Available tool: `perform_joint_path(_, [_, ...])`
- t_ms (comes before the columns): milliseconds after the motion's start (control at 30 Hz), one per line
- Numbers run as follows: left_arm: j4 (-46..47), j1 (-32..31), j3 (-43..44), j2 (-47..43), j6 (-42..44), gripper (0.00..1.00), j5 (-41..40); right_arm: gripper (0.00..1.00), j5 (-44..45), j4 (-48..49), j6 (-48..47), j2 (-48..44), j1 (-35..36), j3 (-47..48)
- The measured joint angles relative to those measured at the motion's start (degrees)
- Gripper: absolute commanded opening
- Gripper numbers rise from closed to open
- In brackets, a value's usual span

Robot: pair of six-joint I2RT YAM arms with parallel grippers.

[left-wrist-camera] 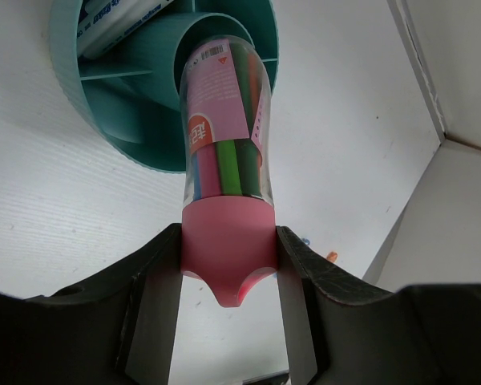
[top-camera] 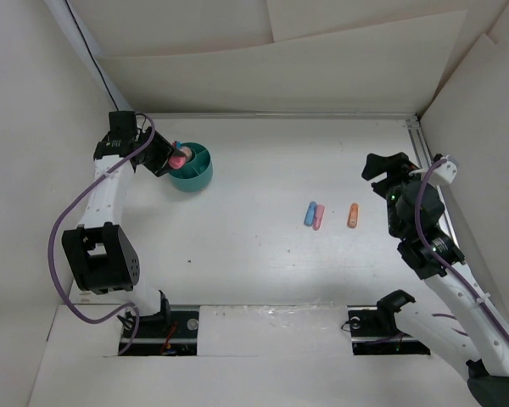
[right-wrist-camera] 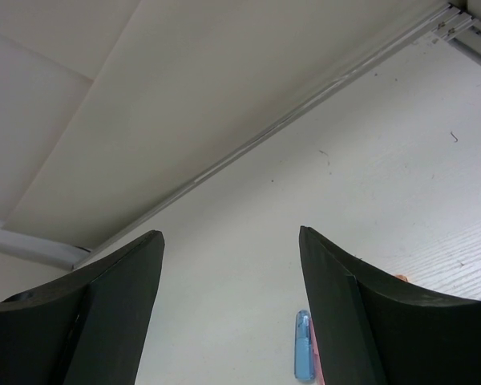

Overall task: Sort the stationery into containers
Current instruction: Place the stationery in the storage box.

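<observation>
Hanging over the teal cup point(left-wrist-camera: 72, 76), a clear tube with a pink cap point(left-wrist-camera: 224, 120) is pinched at that cap by the left jaws, one pressed to each side. Green, red and other coloured sticks are seen inside the tube, and a pink label is wrapped around it. Its far end is pointed at the cup's round middle compartment; whether it is inside cannot be told. A white pen point(left-wrist-camera: 120, 16) with blue print is lodged in an outer compartment. The cup is stood at the far left of the surface point(top-camera: 263, 263).

The right jaws are spread wide with nothing between them and are held above the right side of the surface, well apart from the cup. Three short pieces are seen lying mid-surface: a blue piece point(top-camera: 310, 213) and a pink piece point(top-camera: 319, 217) side by side, touching, and an orange piece point(top-camera: 353, 215) near them to the right, apart. All three are laid roughly parallel.
</observation>
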Motion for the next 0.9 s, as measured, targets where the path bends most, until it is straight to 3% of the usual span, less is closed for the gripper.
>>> perform_joint_path(267, [-0.07, 0.00, 1.64, 1.38, -0.09, 0.42, 0.13, 0.74, -0.17, 0.00, 0.00, -0.04, 0.00, 0.00])
perform_joint_path(433, [0.15, 0.00, 3.23, 1.90, -0.15, 0.50, 0.28, 0.74, -0.20, 0.00, 0.00, -0.15, 0.00, 0.00])
perform_joint_path(900, [0.22, 0.00, 5.22, 1.90, -0.26, 0.51, 0.24, 0.74, -0.63, 0.00, 0.00, -0.15, 0.00, 0.00])
